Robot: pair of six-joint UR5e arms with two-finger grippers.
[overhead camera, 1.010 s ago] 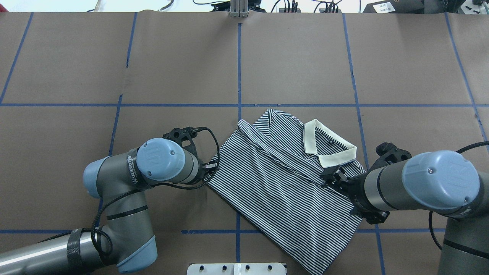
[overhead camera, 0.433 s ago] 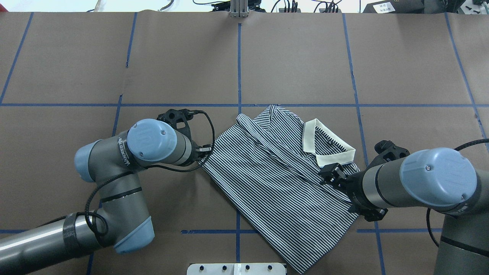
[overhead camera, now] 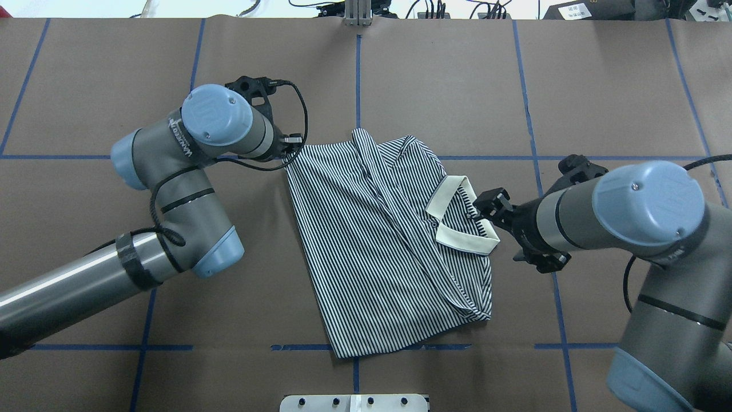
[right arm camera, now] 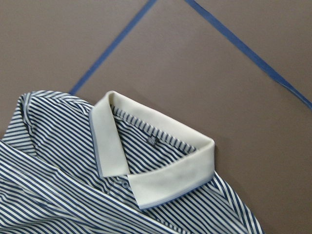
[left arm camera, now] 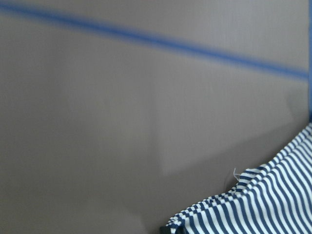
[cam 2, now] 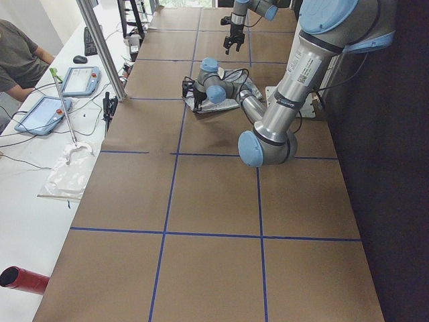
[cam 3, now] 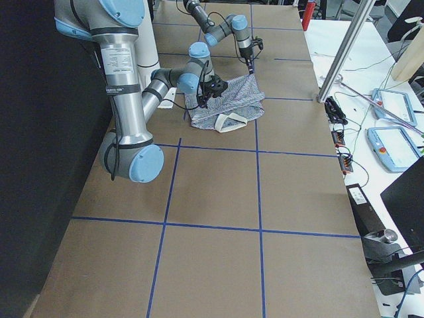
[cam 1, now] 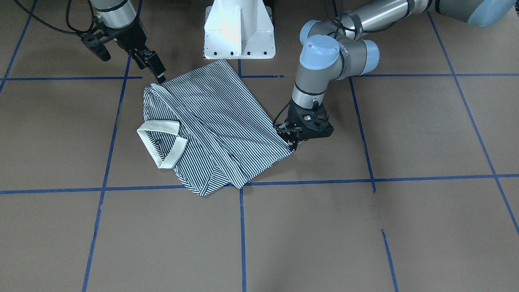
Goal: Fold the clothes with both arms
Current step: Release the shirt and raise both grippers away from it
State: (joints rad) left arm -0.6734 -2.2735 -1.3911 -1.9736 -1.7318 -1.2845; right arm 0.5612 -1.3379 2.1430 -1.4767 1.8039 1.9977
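The polo shirt [overhead camera: 372, 246] lies partly folded on the brown worktop [overhead camera: 457, 86], about midway between its two ends and nearer the robot-side edge than the far edge. One of its corners reaches almost to the white pedestal base [cam 1: 239, 30]. The cream collar [right arm camera: 168, 180] faces up on the side of the shirt towards the worktop's right end, and a long creased fold runs down the striped body beside it. The left arm [overhead camera: 189, 171] reaches in from the left end, and the left gripper [cam 1: 292, 142] is at the shirt's corner on that side. In the left wrist view the striped cloth rises off the paper and bunches at the bottom of the frame, so the jaws seem to be pinching that corner. The right arm [overhead camera: 629, 212] comes in from the right end. The right gripper [cam 1: 159, 75] points down at the shoulder edge just beside the collar, its tip well above the cloth. Whether its jaws are spread or pressed together I cannot tell. Blue tape lines [overhead camera: 358, 86] divide the worktop into squares, and the shirt lies across the line running from the robot-side edge to the far edge.
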